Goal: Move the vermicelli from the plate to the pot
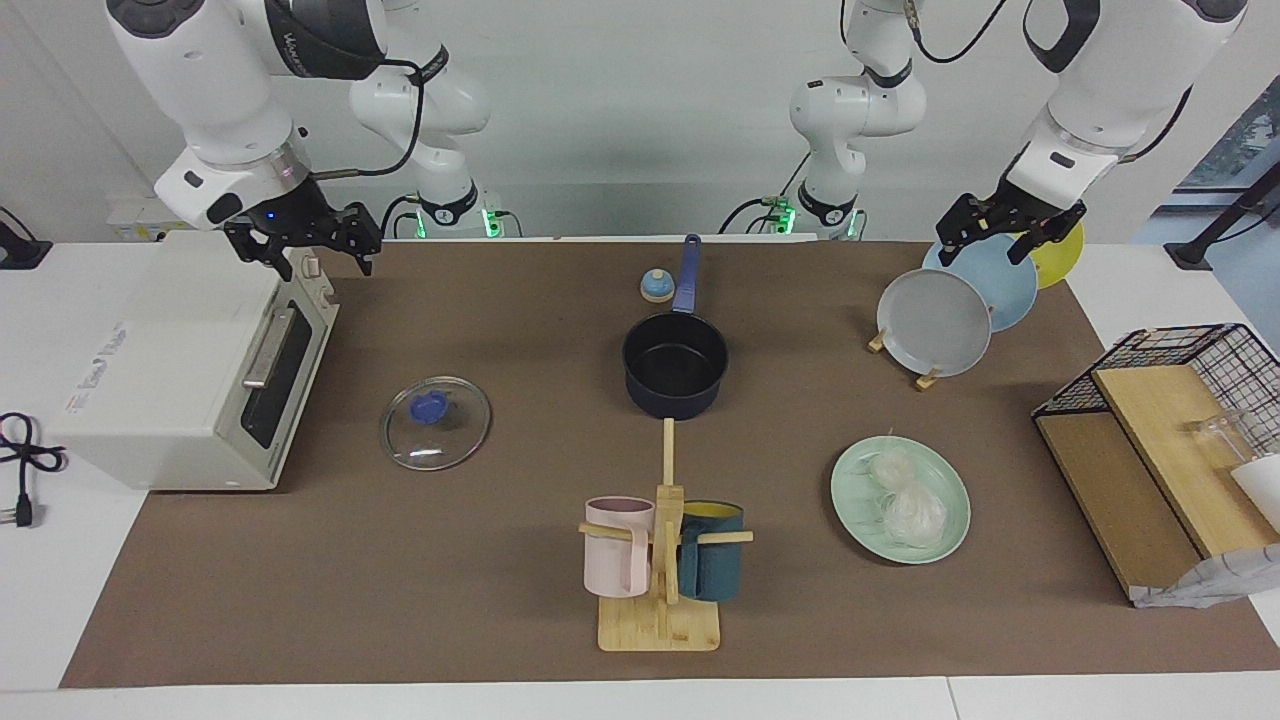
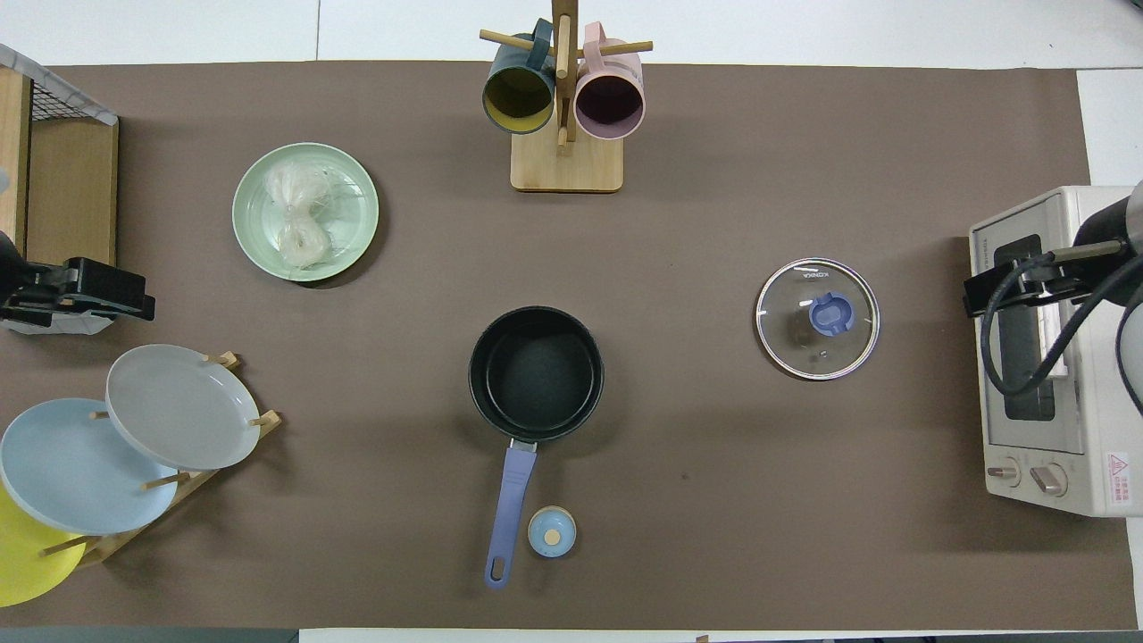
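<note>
Vermicelli (image 1: 905, 500): two whitish nests touching, on plate (image 1: 945, 485), toward left arm's end of worktop; pot (image 1: 675, 365) empty, mid-worktop; likely light, brittle, springy; pinch each nest across middle, gently; left pincer (image 1: 1003, 232) over plate rack, right pincer (image 1: 305, 245) over toaster oven; finger gap: both fully open.

Bright even indoor light from above, soft short shadows beside the pot (image 1: 675, 365) and plate (image 1: 952, 520), small glare streaks on the glass lid (image 2: 817, 319), both views sharp throughout
</note>
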Controlling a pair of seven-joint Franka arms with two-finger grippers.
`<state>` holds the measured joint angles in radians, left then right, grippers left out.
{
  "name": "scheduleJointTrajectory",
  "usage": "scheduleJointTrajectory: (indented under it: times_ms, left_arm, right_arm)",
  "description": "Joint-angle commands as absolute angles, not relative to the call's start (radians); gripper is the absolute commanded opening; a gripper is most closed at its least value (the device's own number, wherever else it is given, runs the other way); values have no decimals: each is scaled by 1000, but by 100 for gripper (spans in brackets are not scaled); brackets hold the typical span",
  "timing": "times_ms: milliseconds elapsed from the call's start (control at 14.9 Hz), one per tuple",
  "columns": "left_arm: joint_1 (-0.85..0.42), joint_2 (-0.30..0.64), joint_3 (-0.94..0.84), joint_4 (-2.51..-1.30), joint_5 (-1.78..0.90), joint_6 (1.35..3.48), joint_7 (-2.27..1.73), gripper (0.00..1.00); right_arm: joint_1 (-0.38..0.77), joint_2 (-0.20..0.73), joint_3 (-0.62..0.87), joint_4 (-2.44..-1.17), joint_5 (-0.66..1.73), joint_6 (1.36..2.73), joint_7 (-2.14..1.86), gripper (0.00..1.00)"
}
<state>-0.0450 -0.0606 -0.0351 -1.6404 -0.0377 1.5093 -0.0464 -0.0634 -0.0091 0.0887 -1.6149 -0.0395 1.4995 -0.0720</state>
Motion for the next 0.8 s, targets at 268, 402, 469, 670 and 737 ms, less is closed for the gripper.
scheduleJointTrajectory:
  times_ms: [268,402,469,670,737]
  left_arm:
    - [-49,-49,-32,-1621,-26,1509,-48,100]
    - [-49,-48,-32,-1621,-25,1511,-51,100]
    - [-54,-48,-32,-1621,-25,1519,-57,100]
    - [-55,-49,-34,-1647,-26,1592,-63,100]
    - [-55,-40,-34,-1649,-29,1612,-66,100]
  right_arm:
    - [-78,-14,97,-1617,-29,1508,-57,100]
    - [-78,-17,98,-1629,-29,1535,-57,100]
    - [-78,-17,98,-1641,-28,1573,-57,100]
    - [-69,0,98,-1695,6,1679,-57,100]
    - [-66,26,100,-1697,24,1707,-57,100]
